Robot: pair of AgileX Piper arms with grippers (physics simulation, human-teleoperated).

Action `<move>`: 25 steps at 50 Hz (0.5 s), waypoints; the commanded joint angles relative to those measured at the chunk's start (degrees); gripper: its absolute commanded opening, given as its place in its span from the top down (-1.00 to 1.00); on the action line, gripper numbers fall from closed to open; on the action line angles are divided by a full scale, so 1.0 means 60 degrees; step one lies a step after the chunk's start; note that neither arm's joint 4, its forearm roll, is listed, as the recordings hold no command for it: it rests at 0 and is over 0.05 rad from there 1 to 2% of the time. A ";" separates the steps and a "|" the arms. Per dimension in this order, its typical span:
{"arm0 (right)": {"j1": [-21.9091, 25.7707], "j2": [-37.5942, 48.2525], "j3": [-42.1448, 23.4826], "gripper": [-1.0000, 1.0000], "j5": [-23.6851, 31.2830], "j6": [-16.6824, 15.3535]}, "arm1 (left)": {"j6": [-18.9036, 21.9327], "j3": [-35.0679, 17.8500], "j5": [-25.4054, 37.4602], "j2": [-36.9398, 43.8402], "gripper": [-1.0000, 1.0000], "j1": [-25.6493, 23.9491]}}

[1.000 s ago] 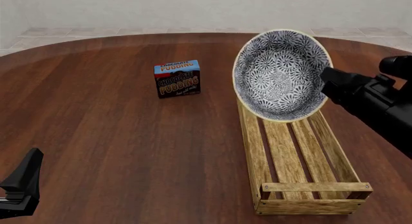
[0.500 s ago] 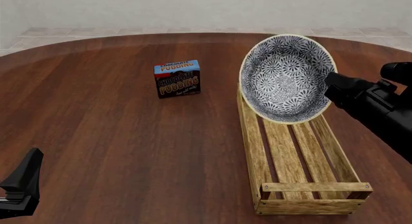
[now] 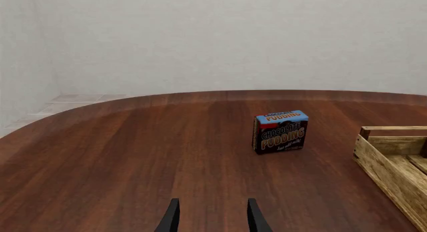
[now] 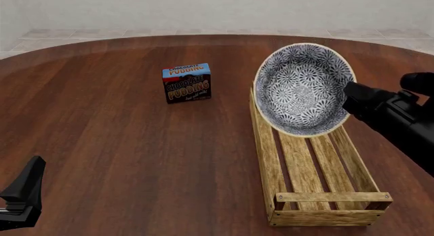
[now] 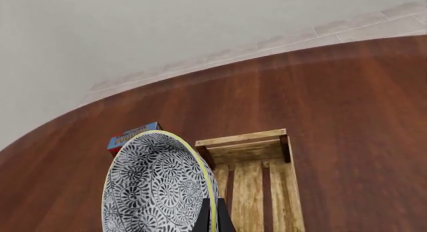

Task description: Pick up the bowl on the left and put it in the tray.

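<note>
The blue-grey patterned bowl [image 4: 304,88] hangs tilted on its side above the far end of the long wooden tray [image 4: 313,165], its open face turned toward the camera. My right gripper [image 4: 350,92] is shut on the bowl's right rim. In the right wrist view the bowl [image 5: 157,187] fills the near field, with the gripper [image 5: 212,218] pinching its yellowish edge and the tray [image 5: 257,167] below. My left gripper [image 4: 24,193] rests low at the table's near left, open with nothing between its fingers [image 3: 172,217].
A small chocolate pudding box [image 4: 187,83] stands upright on the brown wooden table [image 4: 122,144], left of the tray's far end; it also shows in the left wrist view [image 3: 280,131]. A pale wall rises behind the table's curved far edge.
The right gripper has carried the bowl a little to the right and downward, closer over the tray's far end. The left arm has stayed still.
</note>
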 commanded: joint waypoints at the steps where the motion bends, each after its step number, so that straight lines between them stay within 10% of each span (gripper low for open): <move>1: -0.0035 -0.0274 0.0049 1.00 0.0127 -0.0139 | 0.0000 0.0000 0.0000 0.0000 -1.00 0.0000; 25: -0.0281 -0.0521 0.0448 1.00 0.0145 -0.0219 | 0.0000 0.0000 0.0000 0.0000 -1.00 0.0000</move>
